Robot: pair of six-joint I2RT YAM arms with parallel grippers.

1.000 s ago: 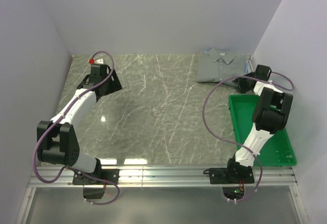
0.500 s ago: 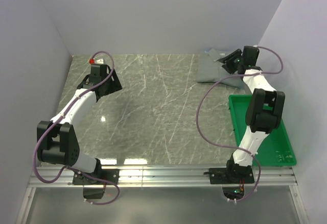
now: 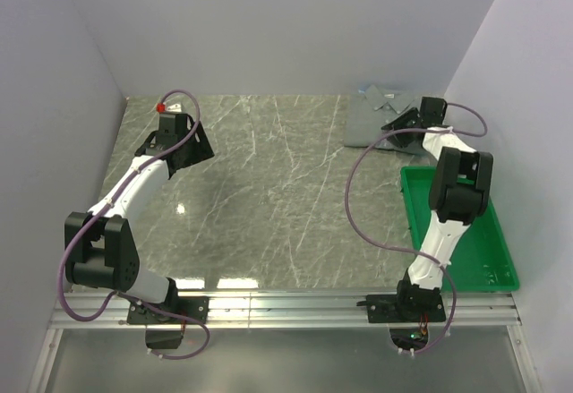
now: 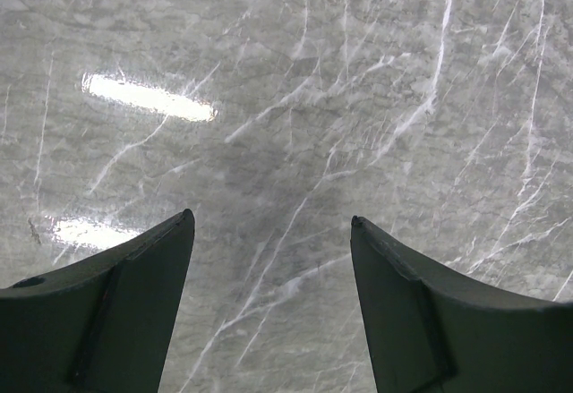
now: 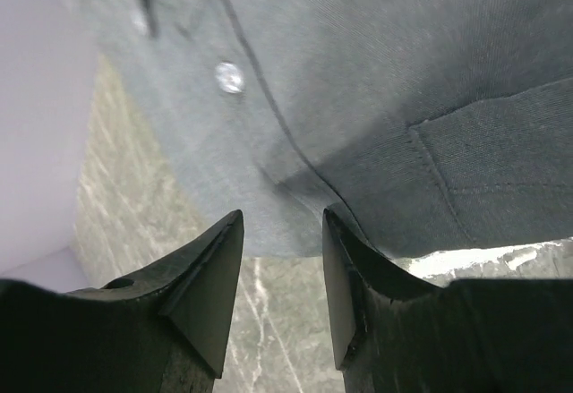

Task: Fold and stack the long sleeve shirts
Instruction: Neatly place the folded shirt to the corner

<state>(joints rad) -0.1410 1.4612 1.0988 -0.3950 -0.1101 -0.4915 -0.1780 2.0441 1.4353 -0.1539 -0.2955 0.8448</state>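
Observation:
The grey shirt (image 3: 363, 123) lies folded at the table's back right. In the right wrist view it fills the upper frame (image 5: 376, 62), showing a button (image 5: 229, 77) and the chest pocket (image 5: 488, 165). My right gripper (image 3: 392, 135) is part shut over the shirt's front. In its own view the gripper (image 5: 282, 218) has its fingertips at the shirt's hem, over the cloth edge, jaws narrowly apart. My left gripper (image 3: 185, 145) is open and empty over bare marble at the back left, as its wrist view (image 4: 269, 221) shows.
A green plastic tray (image 3: 483, 250) sits along the right side, near the right arm's base. The white walls close in the back, left and right. The marble tabletop (image 3: 277, 196) spreads between the arms.
My right gripper swung from the tray's back corner over to the grey shirt and moved in over its front. The shirt's collar end looks slightly shifted. The left arm has not moved.

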